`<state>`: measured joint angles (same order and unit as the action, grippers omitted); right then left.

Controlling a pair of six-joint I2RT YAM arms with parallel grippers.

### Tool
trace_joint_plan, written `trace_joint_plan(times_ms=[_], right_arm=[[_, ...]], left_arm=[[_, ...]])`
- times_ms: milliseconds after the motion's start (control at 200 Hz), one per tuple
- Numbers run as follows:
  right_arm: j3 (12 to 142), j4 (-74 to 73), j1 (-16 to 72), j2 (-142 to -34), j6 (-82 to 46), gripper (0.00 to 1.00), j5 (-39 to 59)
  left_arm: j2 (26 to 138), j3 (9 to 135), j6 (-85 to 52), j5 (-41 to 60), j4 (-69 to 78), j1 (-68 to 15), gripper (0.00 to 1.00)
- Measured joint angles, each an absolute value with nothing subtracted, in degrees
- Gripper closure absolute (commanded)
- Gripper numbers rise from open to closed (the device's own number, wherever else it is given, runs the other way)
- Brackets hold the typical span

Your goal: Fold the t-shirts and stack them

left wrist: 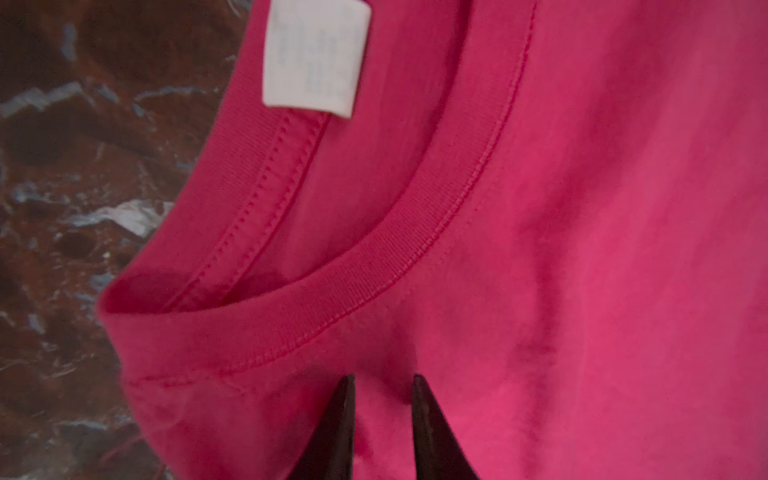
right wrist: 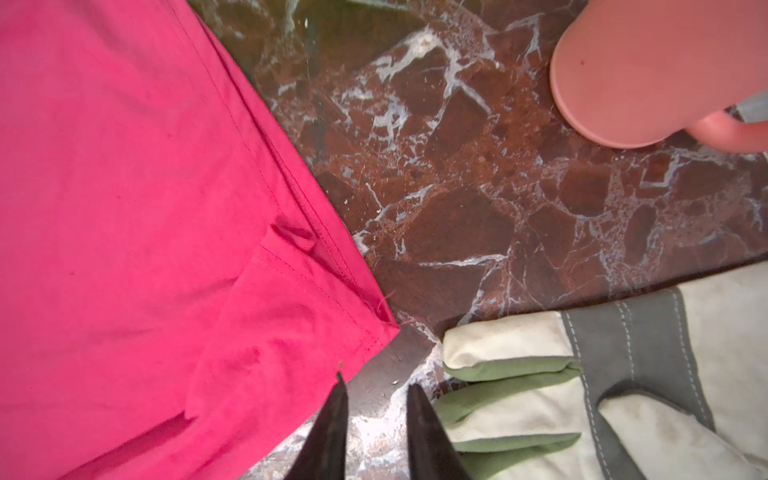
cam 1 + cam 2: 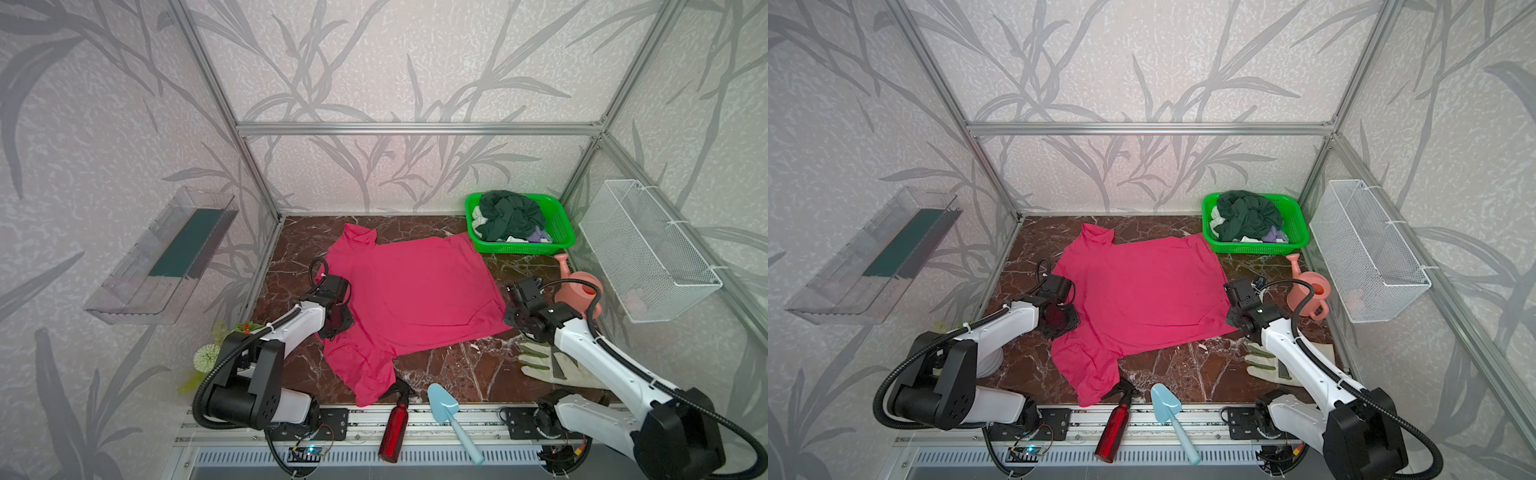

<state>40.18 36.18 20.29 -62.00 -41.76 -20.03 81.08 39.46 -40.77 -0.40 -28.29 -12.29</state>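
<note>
T-shirts are in two places: the pink-red t-shirt (image 3: 411, 291) lies spread flat across the middle of the marble desk (image 3: 457, 365), and the dark green t-shirt (image 3: 511, 216) sits crumpled on top of whitish and lavender garments (image 3: 536, 237) in the green basket (image 3: 523, 249) at the far right corner of the desk. The pink-red one lies with its neck toward the left arm and its hem toward the right arm. One sleeve points to the far wall; the other reaches the near edge of the desk. In the left wrist view its ribbed collar (image 1: 374, 266) curves open with the white neck label (image 1: 316, 58) inside. The left claw (image 1: 382, 380) sits right by that collar, its tips a little apart with pink cloth showing between them; whether they nip any of it I cannot tell. The right claw (image 2: 374, 382) hangs at the hem corner, tips apart and holding nothing, one tip over the cloth's edge and bare desk showing in the gap. Just beside that corner lies the pale work glove (image 2: 623, 374), partly under the right arm in both top views. A pink watering can (image 3: 582, 291) stands near the basket. At the near edge a red spray bottle (image 3: 395, 428) lies with its head against the near sleeve, a light blue trowel (image 3: 442, 405) beside it.
</note>
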Motion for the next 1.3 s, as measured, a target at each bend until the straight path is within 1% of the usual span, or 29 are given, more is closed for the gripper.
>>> trace_joint_plan(times_ms=[130,245,335,455,590,785,945,1015,1150,1300], right_arm=[[39.92,36.01,20.29,-60.14,-41.04,0.54,-19.44],[39.20,33.61,20.38,-60.77,-39.64,0.49,-16.01],[39.48,31.81,21.76,-64.14,-38.70,0.46,-13.58],[41.78,31.24,26.26,-70.70,-37.91,0.40,-11.42],[43.68,28.08,29.82,-75.88,-37.82,0.39,-8.34],[46.59,25.76,31.09,-82.26,-37.60,0.39,-5.32],[48.95,25.21,31.16,-84.29,-36.53,0.39,-3.90],[49.43,24.91,31.35,-84.29,-36.18,0.39,-3.77],[49.82,24.53,32.01,-84.27,-35.64,0.39,-3.97],[50.65,24.77,33.67,-84.84,-35.00,0.39,-3.92]], left_arm=[[82.00,39.53,-41.08,-0.73,-28.18,-12.32,0.74],[82.81,40.16,-41.56,-1.72,-28.40,-12.36,0.75],[85.41,42.41,-41.82,-3.11,-28.73,-12.36,0.75],[88.31,45.04,-42.17,-3.57,-28.32,-11.57,0.76],[91.26,48.10,-42.33,-3.29,-28.38,-9.45,0.76],[98.28,56.42,-42.65,-3.09,-30.26,-5.43,0.76],[106.19,66.67,-42.50,-3.55,-32.82,-3.68,0.77],[108.07,69.32,-42.44,-3.40,-33.04,-3.49,0.77],[105.32,66.57,-42.44,-3.68,-33.30,-3.66,0.77],[92.77,57.58,-42.04,-6.02,-36.14,-7.18,0.77]])
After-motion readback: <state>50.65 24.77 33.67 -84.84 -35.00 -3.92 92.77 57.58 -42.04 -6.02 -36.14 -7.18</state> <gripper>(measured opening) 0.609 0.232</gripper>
